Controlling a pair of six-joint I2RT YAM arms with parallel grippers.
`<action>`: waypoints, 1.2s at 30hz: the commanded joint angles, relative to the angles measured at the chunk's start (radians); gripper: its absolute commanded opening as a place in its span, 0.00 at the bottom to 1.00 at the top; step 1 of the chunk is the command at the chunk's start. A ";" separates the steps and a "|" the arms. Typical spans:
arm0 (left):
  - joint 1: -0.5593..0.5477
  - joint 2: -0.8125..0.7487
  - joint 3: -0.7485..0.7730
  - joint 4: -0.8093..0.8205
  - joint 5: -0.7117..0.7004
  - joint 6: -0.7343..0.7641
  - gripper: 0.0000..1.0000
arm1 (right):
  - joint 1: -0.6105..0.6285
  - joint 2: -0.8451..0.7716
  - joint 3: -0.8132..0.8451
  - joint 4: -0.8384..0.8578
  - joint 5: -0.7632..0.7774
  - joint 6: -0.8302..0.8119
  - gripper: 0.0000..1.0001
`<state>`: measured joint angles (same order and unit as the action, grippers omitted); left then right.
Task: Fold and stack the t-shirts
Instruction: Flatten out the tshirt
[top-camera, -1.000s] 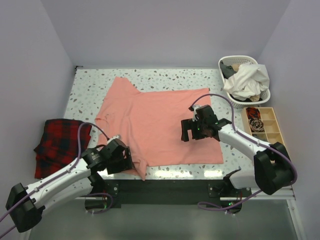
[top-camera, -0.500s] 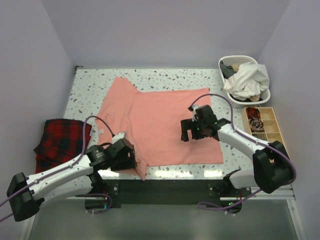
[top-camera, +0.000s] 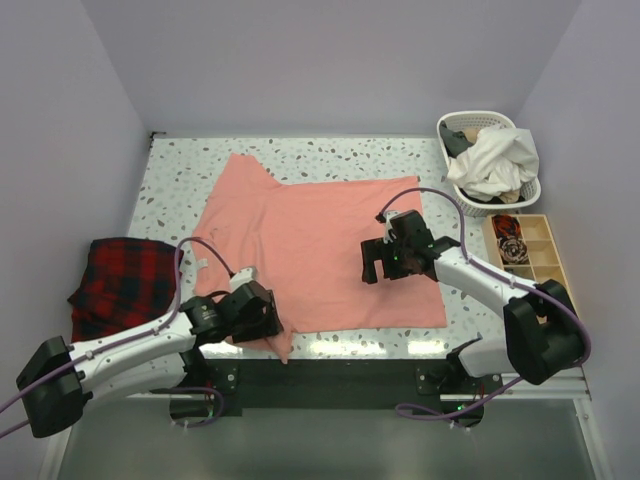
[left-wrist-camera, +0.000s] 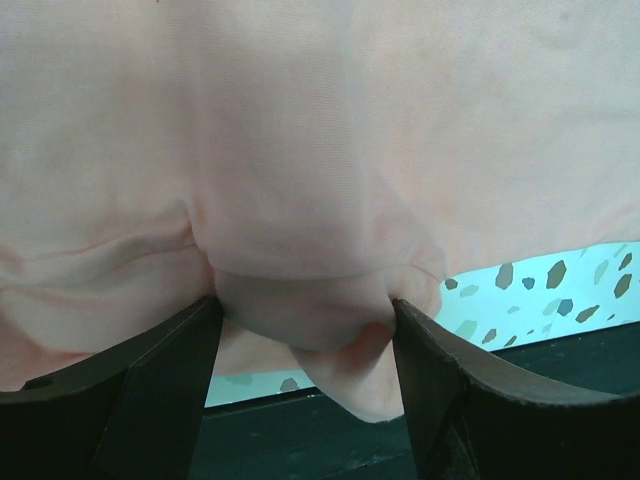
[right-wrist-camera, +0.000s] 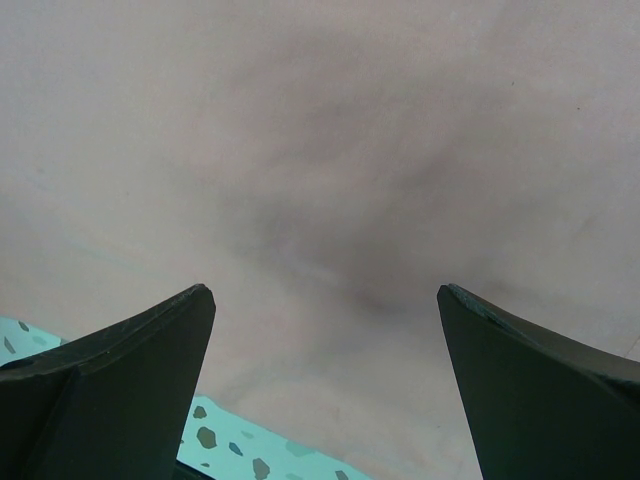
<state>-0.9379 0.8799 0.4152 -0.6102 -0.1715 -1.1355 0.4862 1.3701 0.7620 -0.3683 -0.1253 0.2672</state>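
The salmon-pink t-shirt (top-camera: 320, 235) lies spread flat across the middle of the table. Its near left sleeve hangs towards the table's front edge. My left gripper (top-camera: 268, 318) sits low at that sleeve. In the left wrist view its jaws (left-wrist-camera: 305, 310) stand apart with a bunched fold of the pink t-shirt (left-wrist-camera: 320, 150) between them, touching both fingers. My right gripper (top-camera: 378, 262) hovers over the shirt's right half. In the right wrist view it (right-wrist-camera: 325, 295) is wide open and empty above the t-shirt (right-wrist-camera: 330, 150).
A folded red-and-black plaid cloth (top-camera: 120, 285) lies at the left table edge. A white basket (top-camera: 446, 124) of clothes stands at the back right. A wooden compartment tray (top-camera: 555, 262) sits in front of it. The dark front edge (left-wrist-camera: 300, 440) lies just under the left fingers.
My left gripper has slid right along the front edge onto the near sleeve, bunching its fabric. The right arm has hardly moved.
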 joint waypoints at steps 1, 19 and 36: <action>-0.006 -0.004 -0.016 0.076 0.003 -0.032 0.73 | 0.005 0.006 0.002 0.039 -0.023 -0.017 0.99; -0.087 0.134 0.052 -0.187 -0.057 -0.098 0.87 | 0.006 0.014 0.007 0.035 0.009 -0.020 0.99; 0.061 0.157 0.622 -0.075 -0.843 0.278 1.00 | 0.002 0.010 0.301 -0.032 0.318 0.000 0.99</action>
<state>-1.0138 1.0367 0.9928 -0.8886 -0.7433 -1.1389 0.4862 1.3365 0.9516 -0.4107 0.0715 0.2684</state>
